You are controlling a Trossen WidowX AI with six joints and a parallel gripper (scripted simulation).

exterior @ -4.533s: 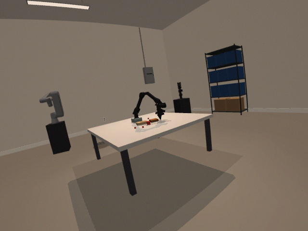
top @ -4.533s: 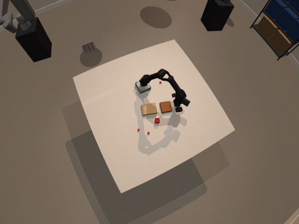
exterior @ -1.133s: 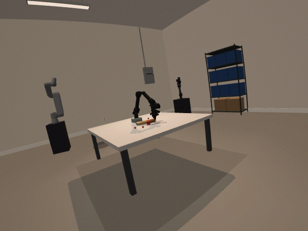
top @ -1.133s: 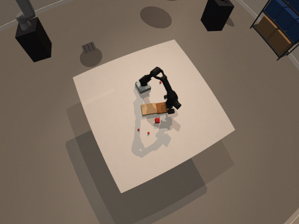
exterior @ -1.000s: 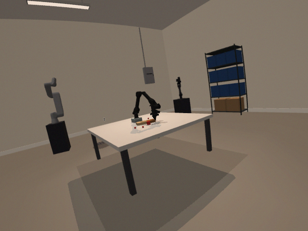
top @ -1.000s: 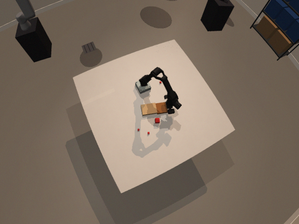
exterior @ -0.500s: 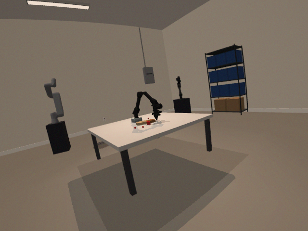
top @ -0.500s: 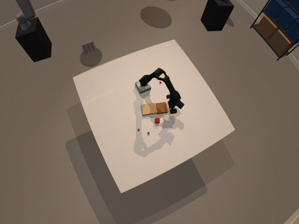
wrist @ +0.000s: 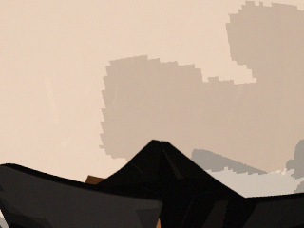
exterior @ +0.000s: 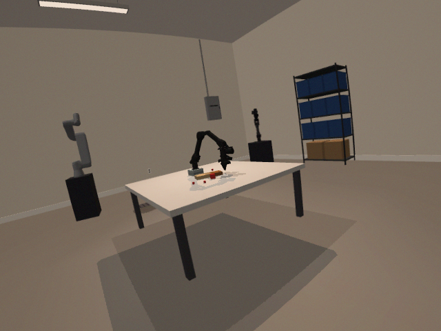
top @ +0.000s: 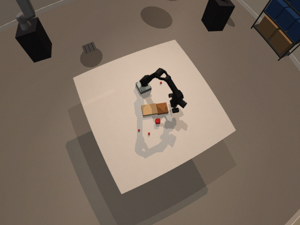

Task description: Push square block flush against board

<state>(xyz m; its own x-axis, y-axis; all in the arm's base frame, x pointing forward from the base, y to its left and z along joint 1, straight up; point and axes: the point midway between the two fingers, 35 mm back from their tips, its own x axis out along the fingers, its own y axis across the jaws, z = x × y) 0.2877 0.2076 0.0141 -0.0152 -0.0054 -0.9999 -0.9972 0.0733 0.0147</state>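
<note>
The square block (top: 162, 108) (exterior: 217, 173) is dark orange-brown and lies flat. Its left side meets the end of the light tan board (top: 148, 109) (exterior: 202, 176), with no gap visible between them. Their upper and lower edges look about in line in the top view; a very small offset cannot be ruled out. My gripper (top: 175, 110) (exterior: 224, 168) (wrist: 158, 148) is shut and empty. It is just to the right of the block, apart from it and seemingly a little above the table. In the wrist view my fingers hide most of the block; a brown corner shows beside them.
A red cube (top: 157, 121) (exterior: 212, 176) sits just below the block and board in the top view. Small red cubes (top: 138, 130) (top: 148, 133) lie farther down, and another small red piece (top: 161, 82) lies near the arm base (top: 143, 87).
</note>
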